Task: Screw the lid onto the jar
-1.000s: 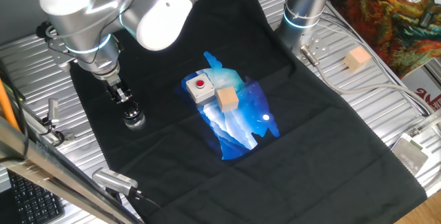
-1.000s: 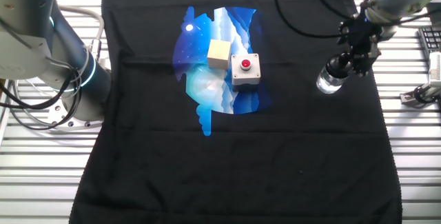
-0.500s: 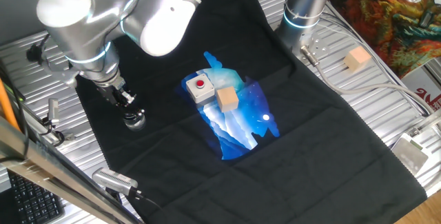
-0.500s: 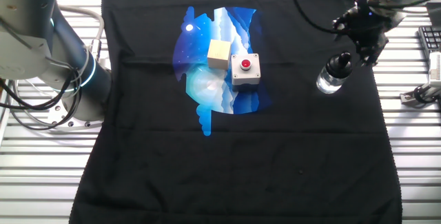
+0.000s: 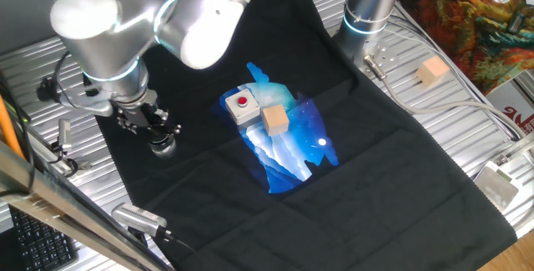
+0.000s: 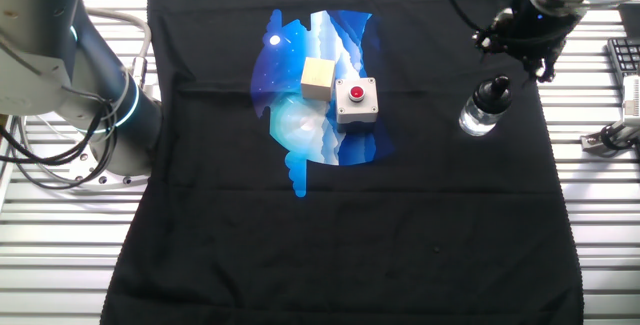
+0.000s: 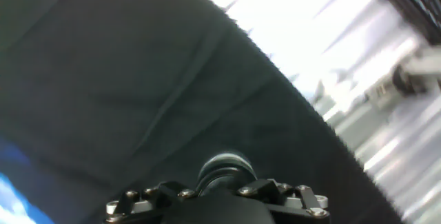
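Note:
The jar (image 5: 164, 148) (image 6: 476, 119) is a small clear glass cylinder standing on the black cloth, with the black lid (image 5: 159, 140) (image 6: 497, 91) sitting on top of it. My gripper (image 5: 153, 129) (image 6: 522, 60) is right over the lid, its body turned crosswise. In the hand view the round lid (image 7: 226, 167) shows blurred just past the dark gripper (image 7: 224, 186) body. The fingertips are hidden, so I cannot see whether they hold the lid.
A grey box with a red button (image 5: 242, 106) (image 6: 356, 101) and a tan wooden cube (image 5: 274, 119) (image 6: 318, 77) sit on the blue print mid-cloth. Another cube (image 5: 432, 71) lies on the slatted metal table. A second arm's base (image 5: 367, 8) (image 6: 70, 75) stands at the cloth's edge.
My gripper has turned about its axis above the jar, from upright to crosswise. The jar and lid have stayed in place.

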`<state>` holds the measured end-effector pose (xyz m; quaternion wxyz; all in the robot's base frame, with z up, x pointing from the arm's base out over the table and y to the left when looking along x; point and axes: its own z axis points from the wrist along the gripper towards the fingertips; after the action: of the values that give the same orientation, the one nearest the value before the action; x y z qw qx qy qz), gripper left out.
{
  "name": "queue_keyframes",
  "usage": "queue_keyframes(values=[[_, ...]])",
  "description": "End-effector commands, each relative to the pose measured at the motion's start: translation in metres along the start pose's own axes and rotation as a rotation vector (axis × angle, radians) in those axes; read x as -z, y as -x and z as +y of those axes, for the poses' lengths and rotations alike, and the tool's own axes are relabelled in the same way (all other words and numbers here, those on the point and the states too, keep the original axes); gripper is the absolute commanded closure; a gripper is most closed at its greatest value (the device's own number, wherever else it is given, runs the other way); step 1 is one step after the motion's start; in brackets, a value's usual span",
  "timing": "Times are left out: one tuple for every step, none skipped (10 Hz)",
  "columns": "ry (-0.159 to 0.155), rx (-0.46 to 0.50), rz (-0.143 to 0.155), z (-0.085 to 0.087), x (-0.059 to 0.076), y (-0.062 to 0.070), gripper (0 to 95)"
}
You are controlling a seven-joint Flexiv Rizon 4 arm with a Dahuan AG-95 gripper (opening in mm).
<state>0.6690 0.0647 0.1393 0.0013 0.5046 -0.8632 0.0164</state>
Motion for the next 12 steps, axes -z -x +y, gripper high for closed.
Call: queue_keyframes(values=[[-0.05, 0.304, 0.013, 0.0008, 0.0011, -0.0001, 38.0], [-0.05, 0.303, 0.011, 0.0008, 0.0011, -0.0001, 38.0], [-0.049, 0.291, 0.006, 0.0008, 0.0011, -0.0001, 38.0], [-0.047, 0.284, -0.002, 0.0007, 0.001, 0.0, 38.0], [-0.047, 0.317, -0.007, 0.0007, 0.0006, 0.0002, 38.0], [-0.045, 0.356, -0.013, 0.0007, 0.0003, 0.0005, 38.0], [-0.043, 0.429, -0.011, 0.001, -0.0004, 0.0018, 38.0], [-0.043, 0.454, -0.007, 0.0011, -0.0007, 0.0024, 38.0], [-0.043, 0.533, 0.001, 0.0011, -0.0019, 0.0032, 38.0], [-0.04, 0.567, -0.001, 0.0011, -0.0024, 0.0036, 38.0], [-0.03, 0.623, -0.005, 0.0014, -0.0029, 0.0049, 38.0], [-0.028, 0.657, -0.003, 0.0015, -0.0031, 0.0055, 38.0]])
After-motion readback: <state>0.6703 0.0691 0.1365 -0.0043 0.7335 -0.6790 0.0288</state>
